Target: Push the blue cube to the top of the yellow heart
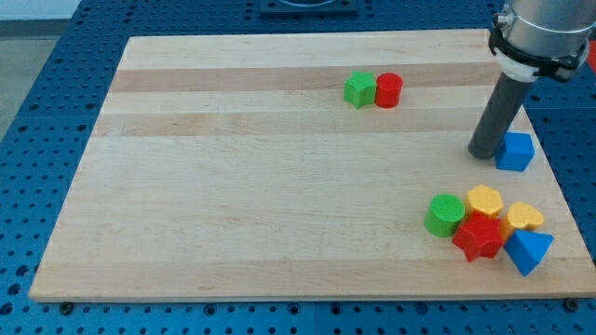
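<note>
- Clustering at the lower right of the worktop [279, 233]: blue triangular block [528, 251], red star [479, 236], green cylinder [445, 215], yellow heart [525, 217], yellow hexagon [484, 199].
- Higher up at right, the blue cube [515, 151] touches the tip [484, 154] on its left; no claw exists.
- Farthest: green star [358, 89] touching red cylinder [388, 90].

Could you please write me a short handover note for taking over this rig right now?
My tip rests on the board, touching or nearly touching the blue cube from the view's left.
The yellow heart lies below the cube, toward the view's bottom, in a cluster with a yellow hexagon, red star, green cylinder and blue triangular block.
Done: tip at the cube.
Left: push the cube down the view, stopping just above the heart.
</note>
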### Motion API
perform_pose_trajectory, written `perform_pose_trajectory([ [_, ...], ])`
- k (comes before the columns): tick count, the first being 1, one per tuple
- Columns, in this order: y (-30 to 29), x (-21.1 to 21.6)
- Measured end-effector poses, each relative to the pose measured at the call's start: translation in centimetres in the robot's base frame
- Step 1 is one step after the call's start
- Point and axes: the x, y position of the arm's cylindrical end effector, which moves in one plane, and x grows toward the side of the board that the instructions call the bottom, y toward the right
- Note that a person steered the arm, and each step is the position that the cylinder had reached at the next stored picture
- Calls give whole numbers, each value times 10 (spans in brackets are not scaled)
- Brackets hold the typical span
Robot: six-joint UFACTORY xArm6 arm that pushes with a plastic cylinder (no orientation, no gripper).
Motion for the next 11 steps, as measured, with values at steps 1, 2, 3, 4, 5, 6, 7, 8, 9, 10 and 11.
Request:
perform_pose_trajectory([
  [1, 0, -12],
  [2, 0, -31],
  [3, 25, -33],
  [4, 47, -33],
  [5, 47, -29],
  [6, 47, -14],
  [7, 47, 0],
  [8, 47, 11],
  [9, 46, 16],
  [10, 46, 20],
  [11, 44, 26],
])
